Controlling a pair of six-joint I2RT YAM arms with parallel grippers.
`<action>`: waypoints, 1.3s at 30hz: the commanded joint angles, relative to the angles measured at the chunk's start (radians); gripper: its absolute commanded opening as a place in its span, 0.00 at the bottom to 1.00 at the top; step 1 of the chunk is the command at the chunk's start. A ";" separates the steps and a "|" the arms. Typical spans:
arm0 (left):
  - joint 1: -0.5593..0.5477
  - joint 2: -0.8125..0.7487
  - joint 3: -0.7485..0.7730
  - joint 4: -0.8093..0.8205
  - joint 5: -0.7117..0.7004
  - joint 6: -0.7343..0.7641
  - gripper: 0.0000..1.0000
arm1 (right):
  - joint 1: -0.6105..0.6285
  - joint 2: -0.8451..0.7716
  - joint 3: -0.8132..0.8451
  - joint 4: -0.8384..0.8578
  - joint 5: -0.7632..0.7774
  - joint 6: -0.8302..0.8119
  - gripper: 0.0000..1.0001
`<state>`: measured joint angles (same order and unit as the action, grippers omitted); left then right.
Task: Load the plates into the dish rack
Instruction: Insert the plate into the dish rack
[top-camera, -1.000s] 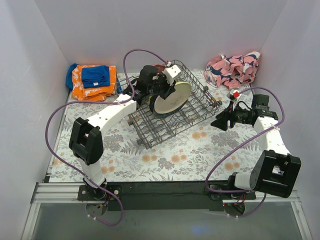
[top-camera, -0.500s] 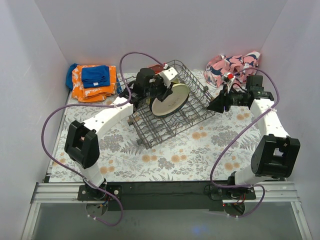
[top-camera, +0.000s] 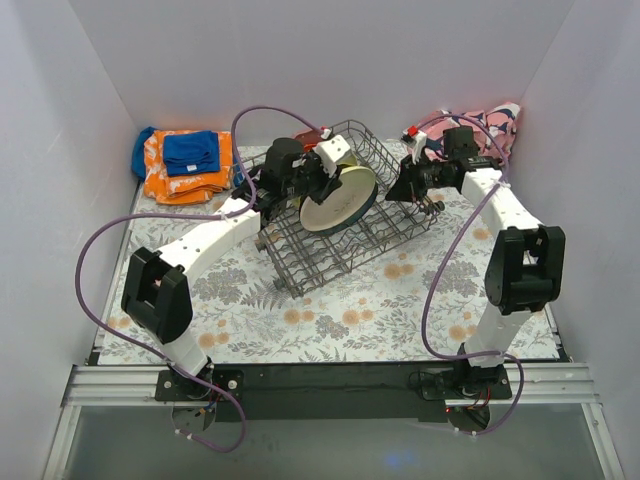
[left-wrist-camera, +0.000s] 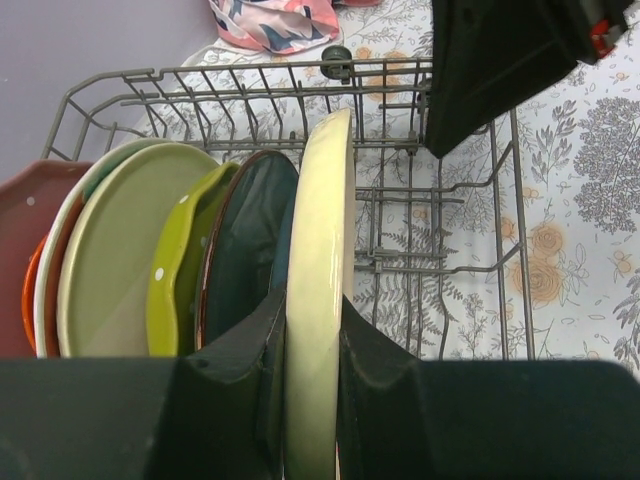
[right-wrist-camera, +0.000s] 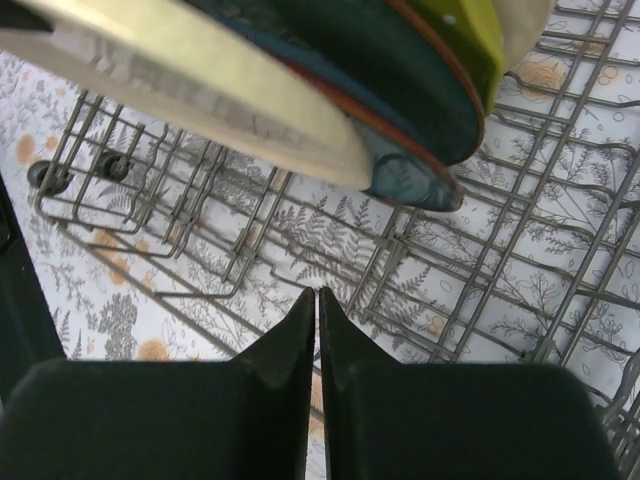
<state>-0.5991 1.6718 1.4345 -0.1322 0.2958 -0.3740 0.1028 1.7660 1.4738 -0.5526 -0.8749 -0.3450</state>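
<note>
Your dish rack (top-camera: 345, 215) sits askew on the flowered table cover (top-camera: 350, 320), toward the back. The folded orange and blue cloths (top-camera: 185, 160) lie stacked off its left corner, and a crumpled pink cloth (top-camera: 485, 128) lies near its right corner. Your left gripper (left-wrist-camera: 312, 320) is over the rack's left part. Its fingers (left-wrist-camera: 262, 335) are spread only as wide as a plate rim and pinch the cream plate (left-wrist-camera: 320, 230) on both faces, holding it on edge, roughly upright. On one side, the cream plate stands just beside the other plates (left-wrist-camera: 130, 270), which are packed face to face: teal next to it, then lime dotted, pale green and red. On its other side, bare tines run to the rack's wire wall, so that is where you have room. Your right gripper (right-wrist-camera: 317, 305) hangs at the rack's right rim, near the cream plate's edge. Its fingers are pressed together with nothing between them, low over the wires. You cannot tell from the wrist view whether the tips touch the wire.
</note>
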 joint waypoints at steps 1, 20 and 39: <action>0.015 -0.115 -0.005 0.115 -0.012 0.012 0.00 | 0.028 0.048 0.101 0.108 0.144 0.127 0.04; 0.019 -0.156 -0.037 0.103 0.016 -0.002 0.00 | 0.124 0.208 0.241 0.141 0.177 0.244 0.02; 0.012 -0.273 -0.123 0.075 0.100 -0.060 0.00 | 0.163 0.185 0.220 0.155 0.197 0.247 0.02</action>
<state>-0.5842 1.5055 1.3121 -0.1509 0.3485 -0.4107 0.2501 1.9831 1.6741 -0.4713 -0.6811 -0.0967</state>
